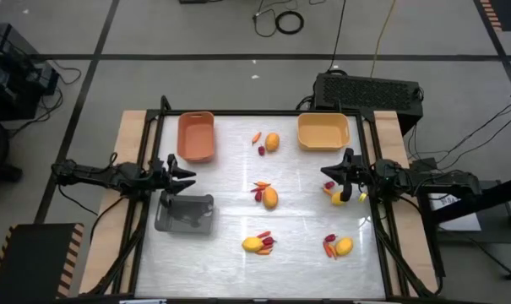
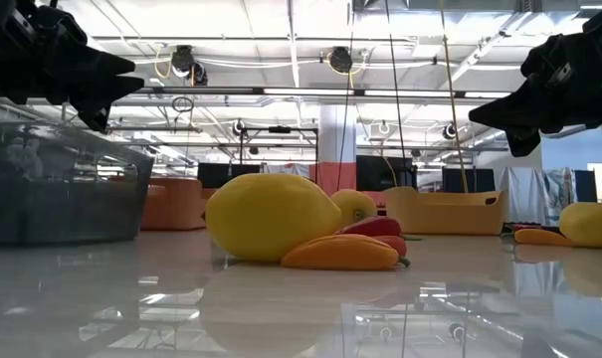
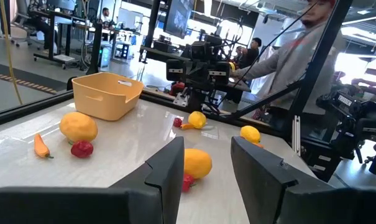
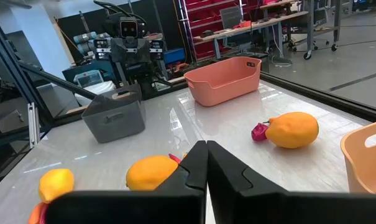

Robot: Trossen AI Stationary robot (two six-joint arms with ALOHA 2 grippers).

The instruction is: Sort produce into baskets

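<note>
A: Left gripper (image 1: 190, 175) is seen at the table's left side, above the far edge of the grey basket (image 1: 186, 214). Its fingers (image 3: 169, 171) are held partly apart, and nothing is seen between them.

B: And the right gripper (image 1: 328, 175)?

A: It is placed at the right side of the table, in front of the yellow-orange basket (image 1: 323, 131), with its fingers pressed together and nothing gripped. A yellow fruit with small pieces (image 1: 338, 197) lies just beside it.

B: Where are the baskets found?

A: The salmon-orange basket (image 1: 196, 135) is set at the far left of the table, the yellow-orange one at the far right, and the grey one nearer the front on the left. No produce is seen in the salmon-orange or yellow-orange basket; the contents of the grey one cannot be told.

B: And the produce?

A: It is spread over the tabletop in clusters. One yellow-orange fruit (image 1: 272, 141) lies between the two far baskets, with a dark red piece (image 1: 261, 151) and a slim orange piece (image 1: 256, 137) near it. A second cluster (image 1: 268, 195) is seen at the table's middle, a third (image 1: 258, 244) toward the front, and a fourth (image 1: 339, 247) at the front right. In the low view the front cluster's yellow fruit (image 2: 271, 216) is seen resting with an orange piece (image 2: 340, 253) against it.
</note>
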